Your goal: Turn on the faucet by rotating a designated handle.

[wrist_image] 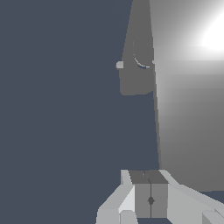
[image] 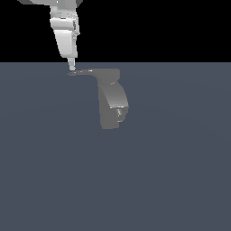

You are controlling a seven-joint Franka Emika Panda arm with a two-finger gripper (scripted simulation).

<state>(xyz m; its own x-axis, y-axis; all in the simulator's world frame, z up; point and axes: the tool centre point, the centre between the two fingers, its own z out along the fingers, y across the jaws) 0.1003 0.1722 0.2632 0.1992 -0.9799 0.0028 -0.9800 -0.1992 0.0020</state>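
The grey faucet (image: 111, 101) stands on the dark floor, its thick spout curving down toward the exterior view's right. Its thin flat handle (image: 85, 71) sticks out from the top toward the exterior view's left. My gripper (image: 71, 67) comes down from above and its tips sit right at the outer end of the handle, seemingly touching it. In the wrist view the fingers (wrist_image: 142, 199) are pressed together with nothing between them. The handle (wrist_image: 188, 122) fills that view as a broad, brightly lit surface beside them, and the faucet (wrist_image: 136, 70) shows farther off.
Flat dark blue-grey floor (image: 171, 171) stretches all around the faucet. The white arm (image: 65, 31) hangs down from the top of the exterior view, above the handle's end.
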